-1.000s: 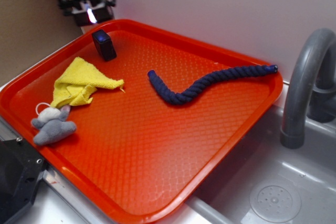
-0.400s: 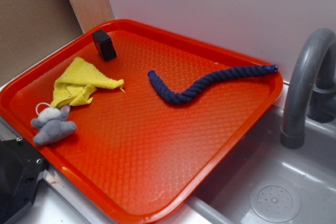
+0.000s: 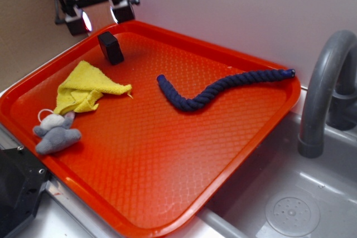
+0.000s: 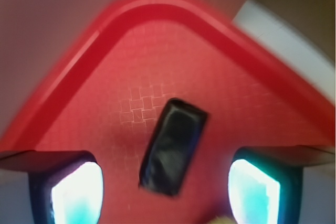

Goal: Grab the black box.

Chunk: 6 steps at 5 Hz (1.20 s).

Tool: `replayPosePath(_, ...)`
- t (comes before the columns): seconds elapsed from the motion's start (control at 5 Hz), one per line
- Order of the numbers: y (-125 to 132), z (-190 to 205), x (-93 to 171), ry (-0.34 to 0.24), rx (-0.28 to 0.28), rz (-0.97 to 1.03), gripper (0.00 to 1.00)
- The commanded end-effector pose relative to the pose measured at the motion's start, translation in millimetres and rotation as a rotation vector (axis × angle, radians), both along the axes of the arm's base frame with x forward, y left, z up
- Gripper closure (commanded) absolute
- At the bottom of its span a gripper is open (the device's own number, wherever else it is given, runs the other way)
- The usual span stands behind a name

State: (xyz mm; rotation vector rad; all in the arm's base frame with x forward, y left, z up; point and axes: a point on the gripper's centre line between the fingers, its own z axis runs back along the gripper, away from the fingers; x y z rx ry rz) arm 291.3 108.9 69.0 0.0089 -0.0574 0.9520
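Note:
The black box is a small matte black block standing in the far left corner of the red tray. In the wrist view the black box lies between my two glowing fingers, well below them. My gripper hangs open above the tray's far left rim, just behind and above the box, touching nothing. Its fingertips show wide apart in the wrist view, with the gripper centred over the box.
A yellow cloth lies in front of the box, a grey plush toy nearer still. A dark blue rope crosses the tray's right half. A large black device sits bottom left. A sink and grey faucet stand right.
The gripper rose up and left out of most of the view, then came back down to hover behind the black box. The box and the other things have not moved.

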Motion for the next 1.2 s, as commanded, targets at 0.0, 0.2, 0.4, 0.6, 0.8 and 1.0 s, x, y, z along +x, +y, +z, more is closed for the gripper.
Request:
replayPosePath(0.0,-5,-34,12,0.064,0.035,-0.074,1.00)
replayPosePath(0.2,-8,-5,16,0.037,0.040,-0.155,1.00)
replayPosePath(0.4,-24,44,-10,-0.086,0.046,-0.372,1.00)
replayPosePath(0.6,-45,91,-55,-0.185,0.065,-0.619,1.00)
replayPosePath(0.8,-56,137,-95,-0.259,0.074,-0.867,1.00)
replayPosePath(1.0,-66,190,-103,-0.203,0.037,-0.931,1.00)
